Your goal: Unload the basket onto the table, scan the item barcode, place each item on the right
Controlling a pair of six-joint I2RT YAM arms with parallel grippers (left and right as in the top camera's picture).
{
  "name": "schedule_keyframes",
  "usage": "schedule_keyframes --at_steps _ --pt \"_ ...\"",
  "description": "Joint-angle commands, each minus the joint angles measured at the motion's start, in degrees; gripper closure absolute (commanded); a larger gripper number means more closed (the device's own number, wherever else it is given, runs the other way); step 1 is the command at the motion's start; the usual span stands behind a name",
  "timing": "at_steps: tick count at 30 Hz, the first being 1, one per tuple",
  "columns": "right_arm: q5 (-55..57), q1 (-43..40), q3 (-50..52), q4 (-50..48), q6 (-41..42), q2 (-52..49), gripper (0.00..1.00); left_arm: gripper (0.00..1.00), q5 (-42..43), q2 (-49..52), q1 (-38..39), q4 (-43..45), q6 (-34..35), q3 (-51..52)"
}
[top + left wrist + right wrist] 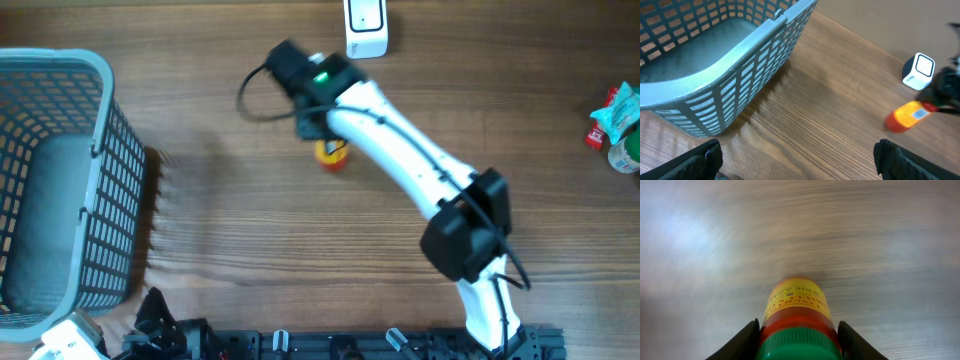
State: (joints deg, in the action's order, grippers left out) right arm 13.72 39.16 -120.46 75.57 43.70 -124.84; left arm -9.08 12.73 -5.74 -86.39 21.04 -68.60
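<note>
Ok, status, left to right, with the basket (118, 170) taken as reference. The left gripper (799, 159) is parked just beside the basket's near corner, jaws wide apart, nothing held. Well right of the basket, the bottle (332, 153) is seen held above the table (250, 250), green cap toward the right gripper (799, 340). That gripper's fingers are set on either side of the cap, close against it, holding the bottle up. The scanner (366, 28) is placed slightly further right of the basket, near the bottle but apart from it. Farthest right of the basket, packaged goods (620, 125) are cut off by the frame edge.

Progress is judged early: pick-up is done. The label being turned to the scanner and the read are left.

Counted: one basket, one bottle, one scanner, two grippers. The packaged goods cannot be counted.
</note>
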Motion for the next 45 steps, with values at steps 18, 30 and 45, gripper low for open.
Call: schedule_keyframes --at_steps 18,30,45 --pt "-11.96 -21.59 0.59 1.68 25.07 16.46 0.0 0.0 0.07 -0.37 -0.39 0.17 -0.92 -0.09" --pt "-56.35 -36.83 6.6 -6.51 10.25 -9.11 0.0 0.0 0.07 -0.37 -0.39 0.17 -0.94 -0.09" --pt "-67.87 -27.85 6.6 -6.97 -2.99 -19.02 0.02 0.0 0.07 -0.37 -0.39 0.17 -0.92 -0.09"
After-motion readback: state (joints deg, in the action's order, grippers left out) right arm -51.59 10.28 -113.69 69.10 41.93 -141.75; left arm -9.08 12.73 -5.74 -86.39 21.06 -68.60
